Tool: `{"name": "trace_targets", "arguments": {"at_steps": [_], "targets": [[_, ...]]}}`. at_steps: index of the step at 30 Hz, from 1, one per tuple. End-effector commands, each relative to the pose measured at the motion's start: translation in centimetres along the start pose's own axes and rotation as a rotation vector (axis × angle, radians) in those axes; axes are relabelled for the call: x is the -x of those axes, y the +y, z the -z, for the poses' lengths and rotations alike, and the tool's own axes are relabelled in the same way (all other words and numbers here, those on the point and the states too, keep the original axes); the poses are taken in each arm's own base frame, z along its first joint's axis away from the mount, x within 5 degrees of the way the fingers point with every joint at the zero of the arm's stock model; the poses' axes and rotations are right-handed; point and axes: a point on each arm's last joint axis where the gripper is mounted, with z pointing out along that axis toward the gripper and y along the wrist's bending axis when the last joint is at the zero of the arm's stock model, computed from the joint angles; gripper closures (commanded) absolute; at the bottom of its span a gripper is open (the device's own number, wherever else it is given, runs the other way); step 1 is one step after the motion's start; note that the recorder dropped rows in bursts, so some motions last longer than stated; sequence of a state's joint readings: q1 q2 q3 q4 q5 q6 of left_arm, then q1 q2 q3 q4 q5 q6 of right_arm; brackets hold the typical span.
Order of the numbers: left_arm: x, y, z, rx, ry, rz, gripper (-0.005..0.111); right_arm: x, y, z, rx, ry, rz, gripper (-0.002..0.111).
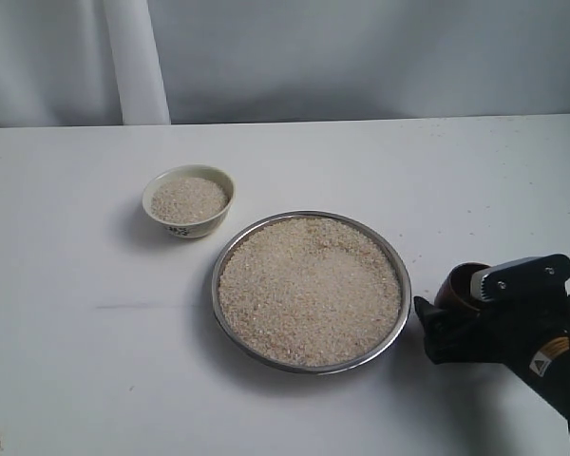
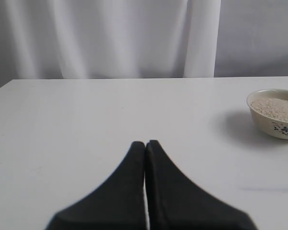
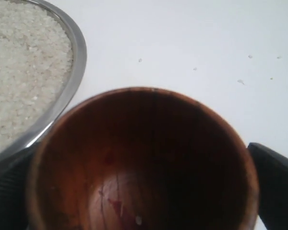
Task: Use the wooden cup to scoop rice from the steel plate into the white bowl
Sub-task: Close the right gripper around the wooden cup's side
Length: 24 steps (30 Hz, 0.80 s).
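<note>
White table and pale curtain are all I get for surroundings. From the exterior camera, most of the cup is hidden behind my right tool; only a bit of brown rim and dark inside shows, and the arm itself is cut off by the corner. My left tool is outside that view entirely. Its own camera shows it pinched closed on nothing, well above bare table, with the bowl clipped by the picture's edge.

On the right wrist camera the cup fills the picture, upright on the table just beside the plate, its base out of sight. The black fingers appear only as slivers on either side of it. That tool stands wide open around the cup. I can't make out whether either finger touches the wood.

Rice fills the plate at mid-table. The bowl beyond its far left rim holds rice too. A few stray grains lie near the cup.
</note>
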<state>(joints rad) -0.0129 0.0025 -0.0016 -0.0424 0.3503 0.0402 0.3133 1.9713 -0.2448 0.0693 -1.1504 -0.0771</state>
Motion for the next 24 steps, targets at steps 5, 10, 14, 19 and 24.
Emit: {"name": "trace_targets", "arguments": {"at_steps": [5,10,14,19,24], "targets": [[0.0,0.0,0.0,-0.002,-0.007,0.003,0.107,0.0,-0.6,0.0,-0.081,-0.006,-0.06,0.003],[0.0,0.0,0.0,-0.002,-0.007,0.003,0.107,0.0,-0.5,0.0,-0.065,-0.009,-0.053,0.003],[0.0,0.0,0.0,-0.002,-0.007,0.003,0.107,0.0,-0.5,0.0,-0.06,-0.005,-0.052,0.003],[0.0,0.0,0.0,-0.002,-0.007,0.003,0.107,0.7,-0.3,-2.0,-0.058,0.046,-0.083,0.003],[0.0,0.0,0.0,-0.002,-0.007,0.003,0.107,0.8,-0.3,-2.2,-0.056,0.059,-0.086,0.008]]}}
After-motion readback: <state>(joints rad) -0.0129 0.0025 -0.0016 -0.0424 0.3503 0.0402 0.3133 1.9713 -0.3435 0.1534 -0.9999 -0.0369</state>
